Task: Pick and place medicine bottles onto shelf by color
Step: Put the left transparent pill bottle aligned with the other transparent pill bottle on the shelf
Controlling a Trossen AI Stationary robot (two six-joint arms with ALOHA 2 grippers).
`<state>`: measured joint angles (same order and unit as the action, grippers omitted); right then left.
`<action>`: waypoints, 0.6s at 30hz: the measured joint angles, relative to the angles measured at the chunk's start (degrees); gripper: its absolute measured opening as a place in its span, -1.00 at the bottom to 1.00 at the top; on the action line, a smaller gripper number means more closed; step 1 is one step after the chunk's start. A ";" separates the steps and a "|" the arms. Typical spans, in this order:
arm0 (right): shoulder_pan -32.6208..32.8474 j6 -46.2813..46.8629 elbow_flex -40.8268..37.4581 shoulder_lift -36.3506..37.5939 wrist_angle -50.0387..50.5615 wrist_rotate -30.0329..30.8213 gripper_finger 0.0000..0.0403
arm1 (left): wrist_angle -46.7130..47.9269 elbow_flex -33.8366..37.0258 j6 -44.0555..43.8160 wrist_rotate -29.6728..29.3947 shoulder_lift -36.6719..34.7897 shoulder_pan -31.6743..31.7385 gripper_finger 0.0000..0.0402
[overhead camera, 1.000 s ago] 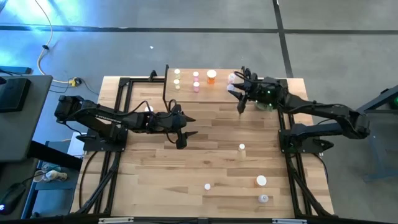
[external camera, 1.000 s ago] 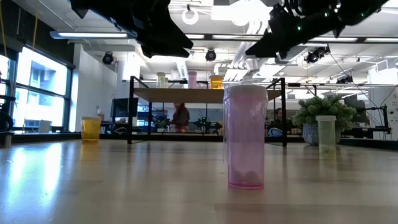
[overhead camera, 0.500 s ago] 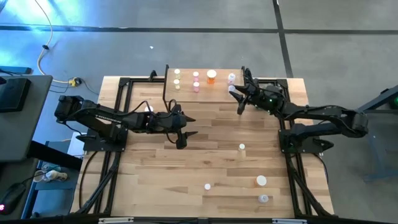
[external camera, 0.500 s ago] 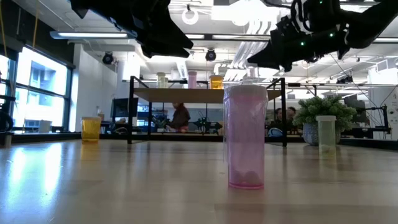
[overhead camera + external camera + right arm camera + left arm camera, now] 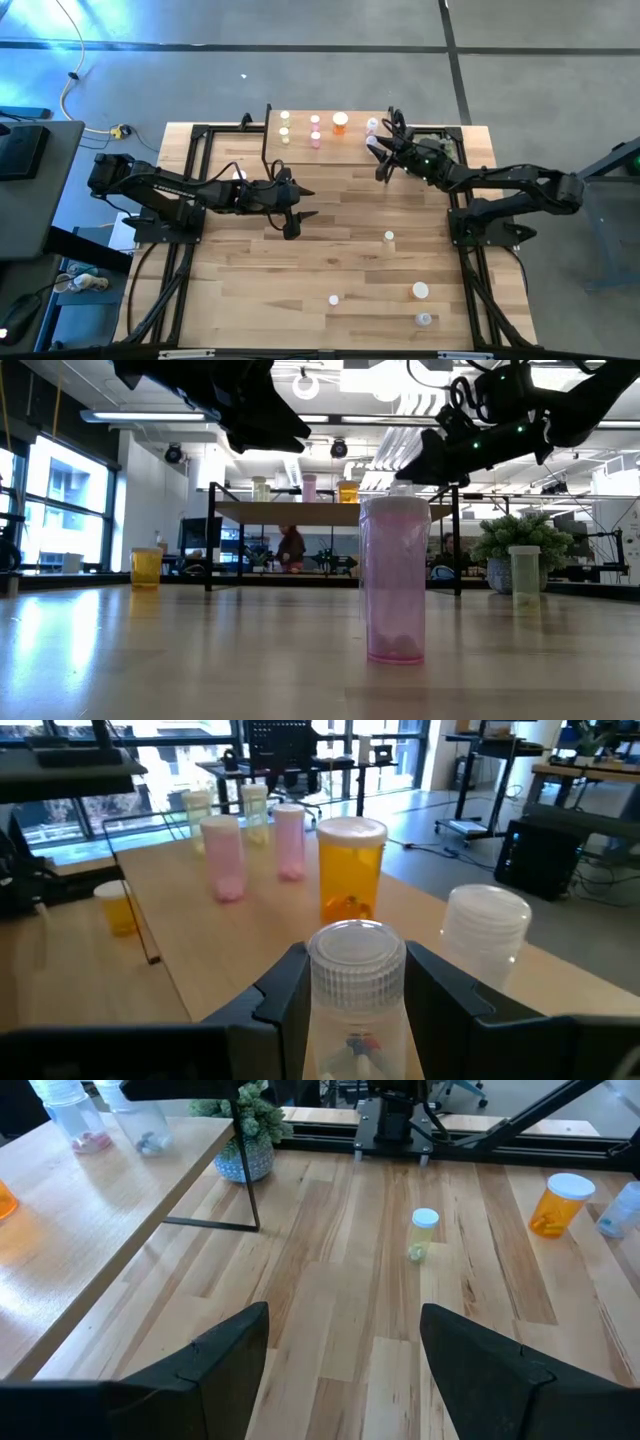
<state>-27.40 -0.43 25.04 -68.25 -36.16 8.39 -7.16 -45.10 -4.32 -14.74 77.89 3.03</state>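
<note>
The shelf (image 5: 300, 146) stands at the table's far edge. On it stand two yellowish bottles (image 5: 285, 116), two pink ones (image 5: 315, 137), an orange one (image 5: 340, 123) and a clear one (image 5: 372, 125). My right gripper (image 5: 375, 150) is over the shelf's right end, shut on another clear bottle with a white ribbed cap (image 5: 357, 955). My left gripper (image 5: 300, 203) is open and empty above the table's middle; it also shows in the left wrist view (image 5: 345, 1350). My right gripper pinches the clear bottle's upper body (image 5: 322, 1020), just under the cap, between its two fingers (image 5: 285, 985). The fingers come from the table's right side, roughly level. The bottle stands upright; its bottom is out of frame, so I cannot tell whether it rests on the shelf.
On the table stand a yellowish bottle (image 5: 389, 237), a pink one (image 5: 334, 299), a wide orange one (image 5: 420, 291) and a clear one (image 5: 424, 320). A small potted plant (image 5: 245, 1140) sits near the right arm's base. People show in the room behind (image 5: 290, 547).
My right gripper has come down a little over the shelf's right end with the clear bottle and shifted slightly toward the table's left edge.
</note>
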 joint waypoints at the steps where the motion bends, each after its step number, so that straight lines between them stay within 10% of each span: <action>1: 0.00 0.00 0.00 0.00 0.08 0.33 -0.41 | -0.02 0.00 -0.02 0.00 0.00 0.00 0.26; 18: -0.76 1.70 0.07 -0.02 0.63 0.54 -0.41 | -0.02 0.00 -0.02 0.00 0.00 0.00 0.26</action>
<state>-28.16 1.28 25.10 -68.27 -35.53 8.93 -7.18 -45.10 -4.34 -14.74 77.89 3.03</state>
